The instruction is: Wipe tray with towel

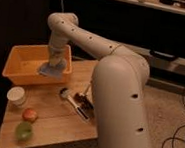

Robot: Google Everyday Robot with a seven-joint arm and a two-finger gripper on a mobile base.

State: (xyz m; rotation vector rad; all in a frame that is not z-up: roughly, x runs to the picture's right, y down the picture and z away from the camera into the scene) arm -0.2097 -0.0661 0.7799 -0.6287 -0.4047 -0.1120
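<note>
An orange tray sits at the back left of a small wooden table. A blue-grey towel hangs from my gripper over the tray's right part. My gripper points straight down over the tray from the white arm and is shut on the towel's top. The wrist hides most of the fingers.
A white cup, a reddish apple and a green fruit stand along the table's left front. A brush-like utensil and a dark packet lie mid-table. The arm's big link overhangs the table's right side. Cables lie on the floor.
</note>
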